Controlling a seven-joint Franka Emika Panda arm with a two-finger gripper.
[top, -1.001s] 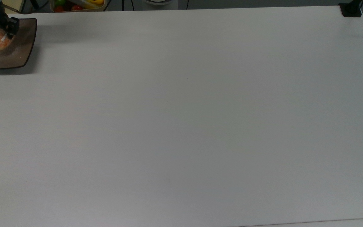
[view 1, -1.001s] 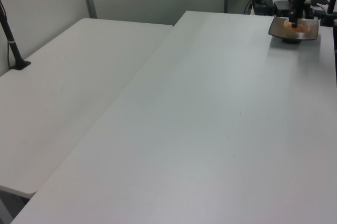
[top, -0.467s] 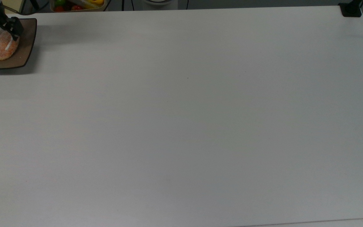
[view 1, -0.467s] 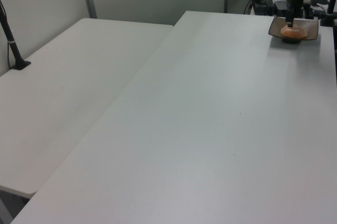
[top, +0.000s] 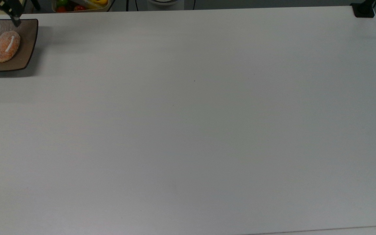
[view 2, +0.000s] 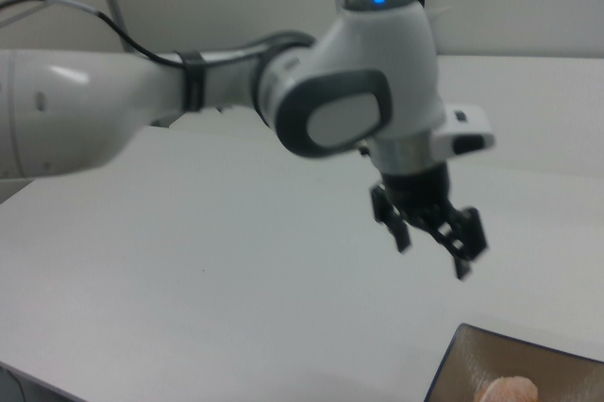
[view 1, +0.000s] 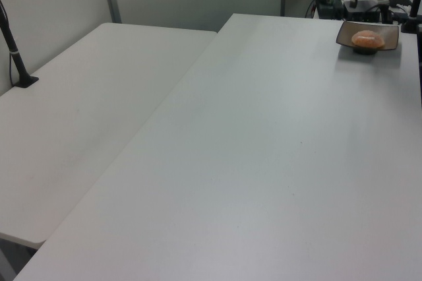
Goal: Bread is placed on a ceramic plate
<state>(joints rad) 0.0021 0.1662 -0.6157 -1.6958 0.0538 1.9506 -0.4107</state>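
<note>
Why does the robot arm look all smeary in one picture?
In the right view the gripper and arm look smeared, like motion blur; the top view shows the bread crisply, with the ceramic plate casting a soft shadow on the table.

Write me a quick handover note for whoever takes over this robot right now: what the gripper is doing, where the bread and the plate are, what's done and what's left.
Gripper: open and empty, in the air above the table, clear of the plate.
Bread: lying flat on the plate, white stripe up, with nothing touching it.
Plate: at the far-left corner of the table in the top view; far-right corner in the left view.
Done: the bread is on the plate and released.
Left: nothing to place; at most, move the arm fully away.
</note>
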